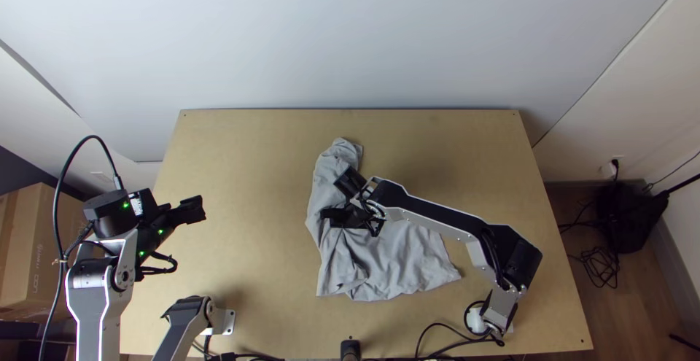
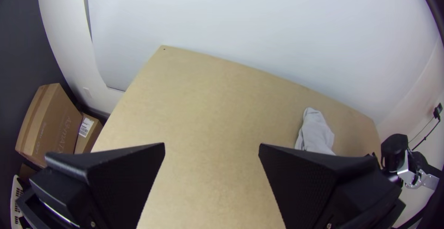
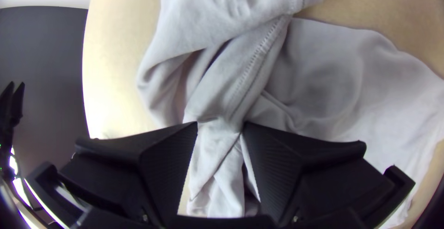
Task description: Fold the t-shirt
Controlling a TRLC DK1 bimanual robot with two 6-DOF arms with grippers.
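In the top view my left gripper (image 1: 194, 210) is held just inside the table's left edge, far from the cloth. Its two fingers stand wide apart in the left wrist view, my left gripper (image 2: 212, 146) being open with nothing between them. My right gripper (image 1: 334, 217) is at the left-middle part of the grey t-shirt (image 1: 397, 259). Bunched folds of the t-shirt (image 3: 323, 81) run between the fingers of my right gripper (image 3: 220, 125), pinched at the tips. The cloth lies rumpled, with a narrow part stretching up the table and a wider part nearer; this upper end of the t-shirt (image 2: 315, 134) shows too.
The light wooden table (image 1: 240, 149) has bare surface to the left of the cloth and at the upper right. The right arm's links (image 1: 445, 219) pass over the cloth's right part. Cables (image 1: 437, 335) lie along the near edge, and cardboard boxes (image 1: 44, 244) stand off to the left.
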